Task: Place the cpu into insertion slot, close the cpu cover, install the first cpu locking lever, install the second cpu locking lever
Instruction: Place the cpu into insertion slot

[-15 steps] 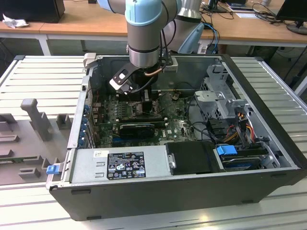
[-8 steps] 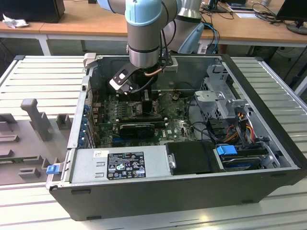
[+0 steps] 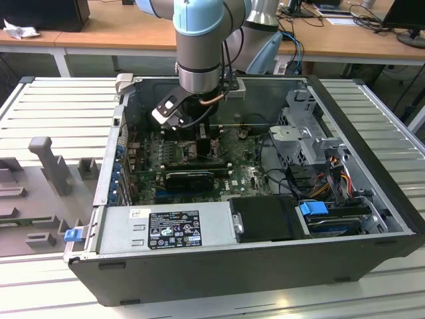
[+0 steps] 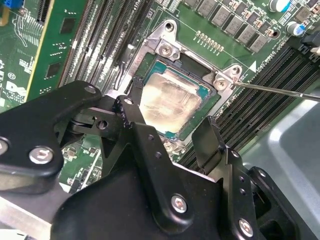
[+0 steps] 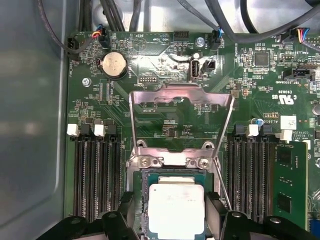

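Gripper: the black gripper (image 4: 167, 124) (image 5: 170, 212) is down over the cpu, with its two black arms on either side of the chip in both wrist views. In the exterior view the gripper (image 3: 202, 136) is low inside the computer case.
Grip: I cannot tell if it is squeezing the chip or has let go.
Cpu: the cpu (image 4: 167, 102) (image 5: 175, 207) lies flat in the insertion slot, shiny silver side up, with a thin green edge around it.
Insertion slot: the insertion slot (image 5: 172, 161) is a square hole with a silver bracket and screws at its rim. The chip fills the middle.
Cpu cover: the cpu cover (image 5: 182, 91) is lifted up and open. It stands at the far side of the slot from the gripper, and the green board shows through its big window.
Lever: a thin metal lever (image 4: 280, 91) runs out from a corner of the bracket and over the memory slots.
Memory slots: long black memory slots (image 5: 95, 175) (image 4: 260, 75) lie on both sides of the insertion slot.
Battery: a round silver battery (image 5: 113, 65) sits on the green board (image 5: 260, 90), well past the open cover.
Arm: the grey and pale blue arm (image 3: 199, 46) reaches down from above into the case.
Computer case: the computer case (image 3: 252, 269) lies open on its side on a metal table (image 3: 392, 133). A silver power box (image 3: 166, 226) sits along its near wall.
Grey tray: a grey tray (image 3: 40, 166) with block shapes rests at the exterior view's left, beside the case.
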Available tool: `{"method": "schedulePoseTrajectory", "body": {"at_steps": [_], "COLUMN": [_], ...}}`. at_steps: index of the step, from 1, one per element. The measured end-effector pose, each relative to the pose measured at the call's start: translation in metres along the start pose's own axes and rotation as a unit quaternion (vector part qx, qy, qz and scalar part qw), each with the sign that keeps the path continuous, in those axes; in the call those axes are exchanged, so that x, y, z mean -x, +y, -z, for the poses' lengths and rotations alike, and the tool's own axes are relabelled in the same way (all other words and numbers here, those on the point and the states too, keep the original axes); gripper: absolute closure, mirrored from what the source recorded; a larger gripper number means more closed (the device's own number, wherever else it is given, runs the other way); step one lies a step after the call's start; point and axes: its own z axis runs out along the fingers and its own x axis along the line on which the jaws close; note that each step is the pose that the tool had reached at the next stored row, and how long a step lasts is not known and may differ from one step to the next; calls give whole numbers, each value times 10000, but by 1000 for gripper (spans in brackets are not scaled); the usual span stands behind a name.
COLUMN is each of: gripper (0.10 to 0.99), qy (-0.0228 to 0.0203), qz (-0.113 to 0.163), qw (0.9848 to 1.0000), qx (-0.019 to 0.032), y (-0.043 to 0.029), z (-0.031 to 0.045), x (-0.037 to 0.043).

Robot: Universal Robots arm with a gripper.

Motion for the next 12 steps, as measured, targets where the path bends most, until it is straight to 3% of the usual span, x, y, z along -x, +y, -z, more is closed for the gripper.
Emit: {"method": "schedulePoseTrajectory", "body": {"at_steps": [6, 12], "gripper": [420, 420], "qy": [16, -6], "qz": [-1, 0], "qw": [10000, 10000], "qx": [0, 0], "y": [0, 5], "z": [0, 91], "x": [-9, -10]}}
